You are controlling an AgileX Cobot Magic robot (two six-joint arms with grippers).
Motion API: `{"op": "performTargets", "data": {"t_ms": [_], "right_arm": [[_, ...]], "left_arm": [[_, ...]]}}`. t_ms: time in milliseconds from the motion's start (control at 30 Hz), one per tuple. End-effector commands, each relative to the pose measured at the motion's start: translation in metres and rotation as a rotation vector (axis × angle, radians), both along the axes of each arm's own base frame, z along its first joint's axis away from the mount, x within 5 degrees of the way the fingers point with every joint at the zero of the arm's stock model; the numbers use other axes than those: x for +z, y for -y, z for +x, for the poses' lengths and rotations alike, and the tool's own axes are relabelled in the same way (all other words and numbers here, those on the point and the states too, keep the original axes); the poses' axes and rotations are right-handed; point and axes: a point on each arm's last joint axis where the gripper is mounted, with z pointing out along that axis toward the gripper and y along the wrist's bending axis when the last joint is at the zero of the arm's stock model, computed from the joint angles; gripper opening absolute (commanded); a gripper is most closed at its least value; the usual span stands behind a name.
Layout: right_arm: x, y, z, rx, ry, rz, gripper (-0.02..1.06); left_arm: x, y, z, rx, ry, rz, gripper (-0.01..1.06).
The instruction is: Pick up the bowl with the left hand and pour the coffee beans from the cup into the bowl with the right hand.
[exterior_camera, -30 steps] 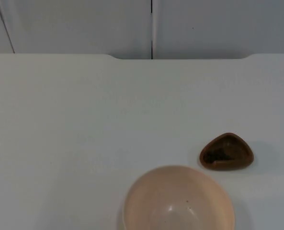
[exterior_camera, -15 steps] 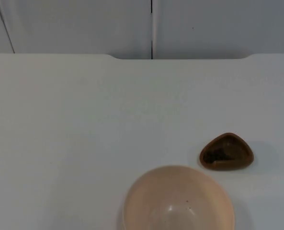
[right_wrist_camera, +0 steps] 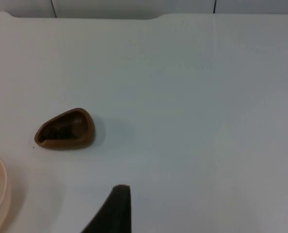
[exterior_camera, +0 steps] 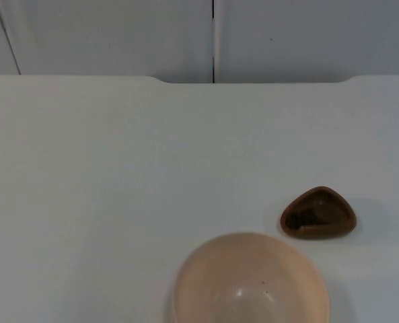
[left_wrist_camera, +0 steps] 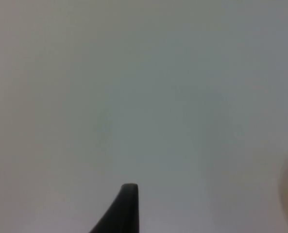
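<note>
The bowl (exterior_camera: 250, 279) sits at the near edge of the worktop (exterior_camera: 118, 168), the brown cup (exterior_camera: 318, 212) of coffee beans just beyond it to the right, apart from it. Nothing is grasped yet. The left hand (left_wrist_camera: 127, 208) hangs over bare worktop and the right hand (right_wrist_camera: 115, 208) is held short of the cup; whether either is spread cannot be told. The bowl's rim should be gripped first and the bowl lifted level. Nothing stands in the way.
</note>
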Motion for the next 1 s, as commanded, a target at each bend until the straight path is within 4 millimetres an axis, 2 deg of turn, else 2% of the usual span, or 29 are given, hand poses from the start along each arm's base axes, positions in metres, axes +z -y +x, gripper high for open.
{"op": "performTargets", "data": {"t_ms": [0,333,567,967], "right_arm": [[0.001,0.0,0.0,-0.005,0.011,-0.004,1.05],[0.001,0.0,0.0,-0.005,0.011,-0.004,1.05],[0.001,0.0,0.0,-0.005,0.011,-0.004,1.05],[0.001,0.0,0.0,-0.005,0.011,-0.004,1.05]], "left_arm": [[0.0,0.003,0.006,-0.027,-0.016,-0.022,0.98],[-0.018,0.016,0.043,-0.204,-0.17,-0.107,0.98],[-0.033,0.018,0.068,-0.229,-0.252,-0.147,0.98],[-0.038,0.028,0.077,-0.292,-0.263,-0.173,0.98]]}}
